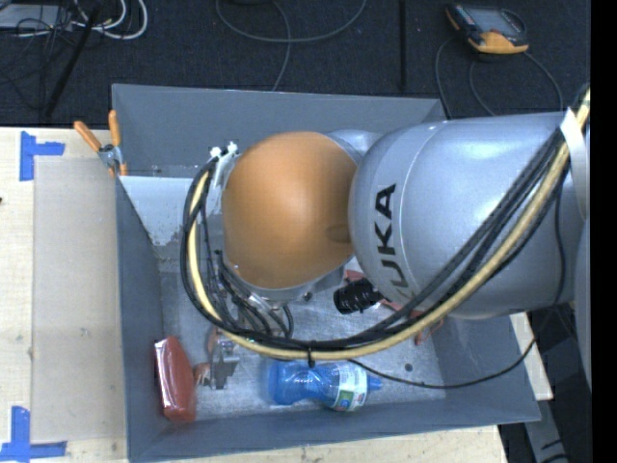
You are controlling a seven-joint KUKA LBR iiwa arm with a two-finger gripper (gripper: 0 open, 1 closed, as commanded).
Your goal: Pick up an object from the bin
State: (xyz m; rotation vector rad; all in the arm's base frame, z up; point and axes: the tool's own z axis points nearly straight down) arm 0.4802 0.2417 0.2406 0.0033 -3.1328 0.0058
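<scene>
The grey metal bin (472, 357) has sloping walls and a flat, scuffed floor. A blue plastic bottle (318, 385) lies on its side on that floor, close along the front wall, with a pale label toward its right end. Left of the bottle and apart from it, a flat red packet (175, 381) lies lengthwise against the left wall. Above the bottle and slightly to its right sits a small black thing (355, 298), partly covered
</scene>
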